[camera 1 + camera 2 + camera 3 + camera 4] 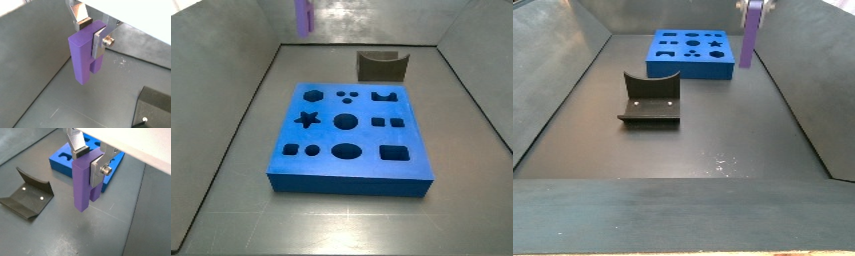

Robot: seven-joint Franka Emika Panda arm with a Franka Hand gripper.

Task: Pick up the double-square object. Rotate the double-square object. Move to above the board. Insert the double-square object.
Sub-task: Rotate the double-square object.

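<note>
The tool (92,161) is clamped on the upper end of the double-square object (83,182), one silver finger (97,170) flat against its side; the purple block hangs upright, clear of the floor and of everything else.

Step in hand, as judged: the block is lifted, and rotation and the carry to the board (349,133) are not yet done.

1. Keep the clamp closed throughout. The grasp sits high on a long piece, so fast turns could swing the free lower end.
2. Rotate before crossing over the board, while the space below is open.
3. Travel with the lower end well above the blue slab and above the fixture (649,98).
4. Align the block's two-square section with the matching cut-out (which hole that is cannot be told from here) before lowering.

View coverage, near to far:

- Both wrist views show the grasp closely. In a wrist view the groove and stepped face (95,64) are plain; in a wrist view the board corner appears behind the block, with the fixture to one side.
- A side view shows the fixture nearest, then the board, with the block (750,36) hanging near the board's edge.
- A side view lays out every cut-out, but the block (303,15) is only a small purple strip at the far end.
</note>
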